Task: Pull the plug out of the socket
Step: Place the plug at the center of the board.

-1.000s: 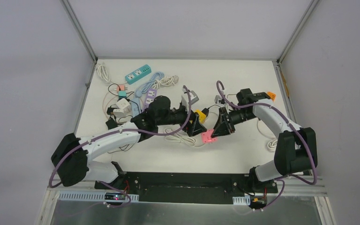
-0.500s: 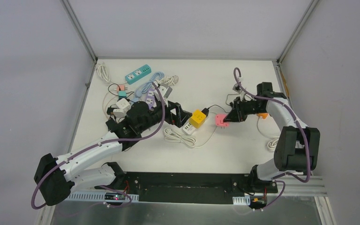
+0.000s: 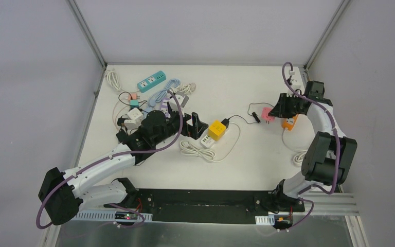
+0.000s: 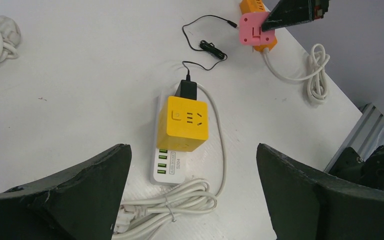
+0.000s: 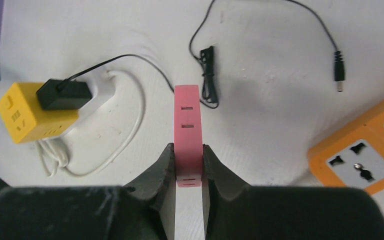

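The left gripper (image 4: pixel 192 148) hovers with fingers spread wide and nothing between them, just short of the yellow cube socket (image 4: pixel 187 124). The cube rests on a white USB strip (image 4: pixel 167 169) whose print is small but partly readable. A black plug (image 4: pixel 186 90) sits in the cube's far face. Bare table (image 3: pixel 236 82) lies beyond. Near the right table edge, the right gripper (image 5: pixel 187 148) pinches the pink plug (image 5: pixel 187 120), beside the orange socket (image 5: pixel 365 150) but apart from it.

my left arm (image 3: pixel 108 158) stretched forward and angled to the right, left fingers (image 4: pixel 80 200) spread wide with nothing between them, my right arm (image 3: pixel 327 121) folded up along the far right side, right fingers (image 5: pixel 162 172) pinched flat on the pink adapter (image 5: pixel 186 120)
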Available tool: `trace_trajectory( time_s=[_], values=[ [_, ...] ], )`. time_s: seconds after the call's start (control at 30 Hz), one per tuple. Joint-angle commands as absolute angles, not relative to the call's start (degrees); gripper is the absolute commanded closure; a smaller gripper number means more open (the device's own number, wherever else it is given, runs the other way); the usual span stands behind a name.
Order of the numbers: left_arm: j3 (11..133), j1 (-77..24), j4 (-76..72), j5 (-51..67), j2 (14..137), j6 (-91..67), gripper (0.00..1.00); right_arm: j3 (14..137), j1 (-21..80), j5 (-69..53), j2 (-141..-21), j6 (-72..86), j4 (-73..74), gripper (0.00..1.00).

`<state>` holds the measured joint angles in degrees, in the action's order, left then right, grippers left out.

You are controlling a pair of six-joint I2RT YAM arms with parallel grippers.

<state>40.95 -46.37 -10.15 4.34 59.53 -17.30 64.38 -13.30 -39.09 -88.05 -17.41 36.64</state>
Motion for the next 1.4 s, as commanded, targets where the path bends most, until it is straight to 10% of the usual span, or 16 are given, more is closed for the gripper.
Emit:
trace_trajectory(
  time_s=[0.0, 0.73, 1.37],
  values=[
    [41.2, -45.5, -10.5, 2.8, 59.4, -16.9, 0.01, 69.1, -14.3, -32.5, -92.1, -11.6, 33.2, 1.0],
    [41.1, -45.1, -10.2, 1.6, 61.0, -18.9, 0.01, 86.7, -16.0, -24.3, -109.8, -4.1, 32.4, 0.95],
    [41.3, -45.0, -9.4, 1.5, 61.5, -19.9, 0.01, 102.1, -17.8, -25.9, -122.9, -3.0, 38.4, 0.68]
  ],
)
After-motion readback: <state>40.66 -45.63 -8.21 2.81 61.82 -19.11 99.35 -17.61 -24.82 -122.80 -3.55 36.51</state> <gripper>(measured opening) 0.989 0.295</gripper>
